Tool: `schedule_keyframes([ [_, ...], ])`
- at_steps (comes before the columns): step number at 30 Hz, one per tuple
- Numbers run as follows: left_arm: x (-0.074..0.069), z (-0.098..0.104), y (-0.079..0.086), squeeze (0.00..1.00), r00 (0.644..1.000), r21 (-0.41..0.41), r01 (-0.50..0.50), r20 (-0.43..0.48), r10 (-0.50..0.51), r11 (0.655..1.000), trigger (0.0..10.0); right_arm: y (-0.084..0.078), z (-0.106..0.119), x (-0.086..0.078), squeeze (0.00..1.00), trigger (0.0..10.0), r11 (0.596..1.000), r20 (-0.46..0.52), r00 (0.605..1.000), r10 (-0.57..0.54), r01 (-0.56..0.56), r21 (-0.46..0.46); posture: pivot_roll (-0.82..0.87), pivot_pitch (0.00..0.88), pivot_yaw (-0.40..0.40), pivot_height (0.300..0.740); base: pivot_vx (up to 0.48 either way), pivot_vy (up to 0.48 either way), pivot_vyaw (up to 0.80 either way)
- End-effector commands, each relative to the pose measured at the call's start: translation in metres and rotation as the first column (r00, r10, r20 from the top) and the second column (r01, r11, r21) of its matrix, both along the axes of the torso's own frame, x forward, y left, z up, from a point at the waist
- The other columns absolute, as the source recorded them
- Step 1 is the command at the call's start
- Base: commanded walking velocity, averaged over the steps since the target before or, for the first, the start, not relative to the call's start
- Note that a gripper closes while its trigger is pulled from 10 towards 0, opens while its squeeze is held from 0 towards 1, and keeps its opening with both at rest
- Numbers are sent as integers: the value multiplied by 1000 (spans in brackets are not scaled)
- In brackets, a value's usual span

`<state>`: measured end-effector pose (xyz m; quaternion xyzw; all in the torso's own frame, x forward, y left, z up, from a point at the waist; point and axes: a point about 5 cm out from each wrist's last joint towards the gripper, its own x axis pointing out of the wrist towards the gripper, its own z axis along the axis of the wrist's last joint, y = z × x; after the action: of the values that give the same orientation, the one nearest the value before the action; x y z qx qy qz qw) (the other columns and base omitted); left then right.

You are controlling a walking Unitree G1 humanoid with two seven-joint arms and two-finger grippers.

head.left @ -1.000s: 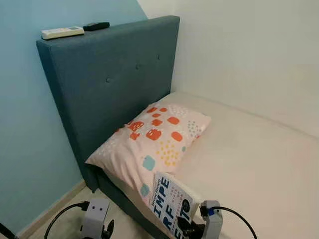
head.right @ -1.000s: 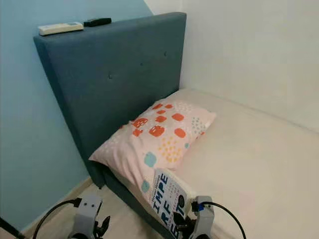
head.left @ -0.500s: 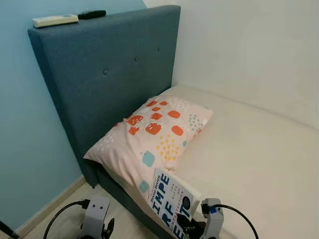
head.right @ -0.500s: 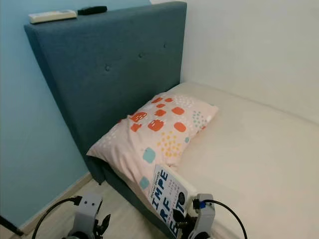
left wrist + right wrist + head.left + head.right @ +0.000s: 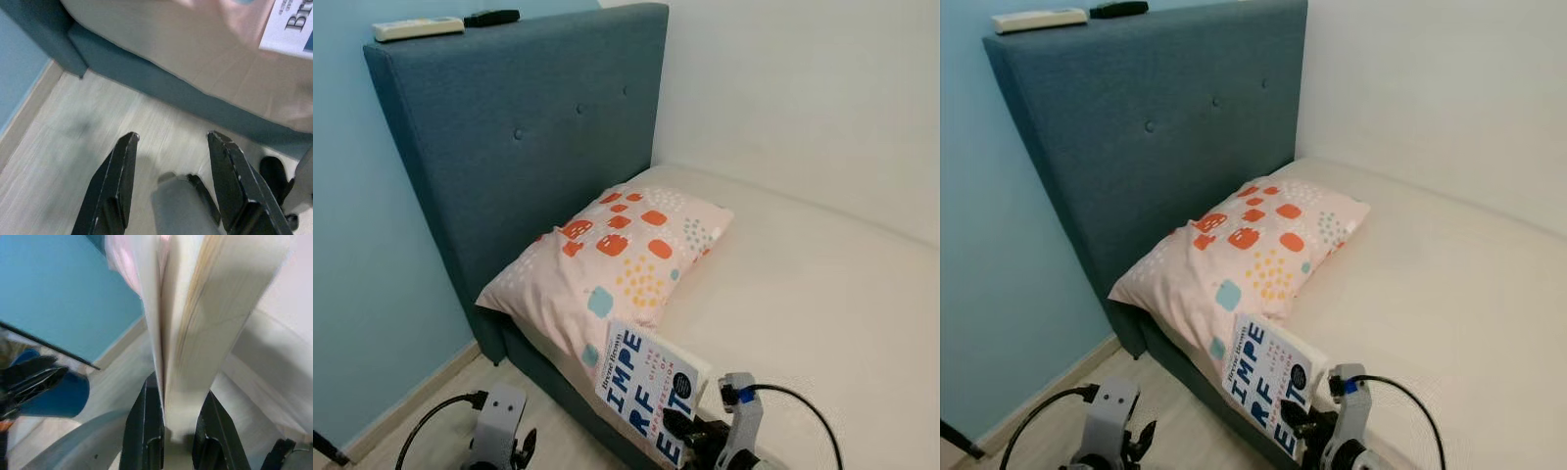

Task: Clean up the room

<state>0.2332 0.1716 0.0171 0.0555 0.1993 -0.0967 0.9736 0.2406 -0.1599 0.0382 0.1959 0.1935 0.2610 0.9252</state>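
My right gripper (image 5: 690,433) is shut on a white book (image 5: 644,389) with big blue letters, held up at the near edge of the bed. In the right wrist view the book's page edges (image 5: 205,318) stand between the two black fingers (image 5: 144,431). Low over the wooden floor beside the bed hangs my left gripper (image 5: 171,191), open with nothing between its fingers (image 5: 117,186). A pink pillow (image 5: 612,259) with orange and yellow spots lies on the cream mattress (image 5: 813,294) against the blue headboard (image 5: 529,137).
A white remote (image 5: 418,27) and a black remote (image 5: 491,17) lie on top of the headboard. A light blue wall (image 5: 362,255) stands to the left, a white wall (image 5: 803,88) behind the bed. A strip of wooden floor (image 5: 73,137) runs between wall and bed frame.
The book has barely moved over the bed edge in my right gripper. The camera has moved a little, shifting the whole scene.
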Motion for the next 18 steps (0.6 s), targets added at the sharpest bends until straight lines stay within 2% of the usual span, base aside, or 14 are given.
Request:
schedule_keyframes([
  [1, -5, 6, 0, 0, 998, -70, 65, 26, -63, 995, 10000, -9, 35, 3, 0, 10000, 997, 84, 994, 65, -67, 30, 46, 151, -51, 605, 0, 0, 0],
  [2, -5, 9, -1, 0, 995, -93, 90, 42, -86, 992, 10000, -12, 42, 3, 0, 10000, 996, 95, 992, 83, -86, 25, 46, 151, -51, 605, 0, 0, 0],
  [7, -6, 14, -5, 0, 990, -117, 129, 66, -122, 985, 10000, -16, 51, 1, 0, 10000, 992, 108, 987, 122, -124, 8, 45, 151, -51, 605, 0, 0, 0],
  [10, -6, 16, -8, 0, 984, -123, 165, 79, -157, 979, 10000, -21, 61, -8, 0, 10000, 976, 98, 971, 217, -217, -8, 42, 151, -49, 605, 0, 0, 0],
  [12, -6, 16, -9, 0, 984, -120, 170, 79, -162, 978, 10000, -24, 67, -17, 0, 10000, 961, 85, 958, 274, -277, 15, 41, 150, -48, 605, 0, 0, 0],
  [13, -6, 16, -9, 0, 984, -120, 170, 79, -162, 978, 10000, -24, 67, -17, 0, 10000, 961, 85, 958, 274, -277, 15, 41, 150, -48, 605, 0, 0, 0],
  [14, -6, 16, -10, 0, 983, -124, 175, 79, -166, 977, 10000, -30, 73, -15, 0, 10000, 972, 113, 970, 215, -224, 69, 42, 149, -48, 605, 0, 0, 0],
  [15, -6, 16, -11, 0, 982, -126, 182, 80, -173, 975, 10000, -35, 75, -13, 0, 10000, 980, 124, 977, 171, -181, 76, 42, 149, -48, 605, 0, 0, 0],
  [17, -6, 16, -11, 0, 982, -126, 182, 80, -173, 975, 10000, -35, 75, -13, 0, 10000, 980, 124, 977, 171, -181, 76, 42, 149, -48, 605, 0, 0, 0],
  [18, -6, 17, -12, 0, 980, -128, 190, 81, -180, 973, 10000, -41, 74, -9, 0, 10000, 990, 124, 986, 116, -125, 71, 41, 150, -46, 605, 0, 0, 0],
])
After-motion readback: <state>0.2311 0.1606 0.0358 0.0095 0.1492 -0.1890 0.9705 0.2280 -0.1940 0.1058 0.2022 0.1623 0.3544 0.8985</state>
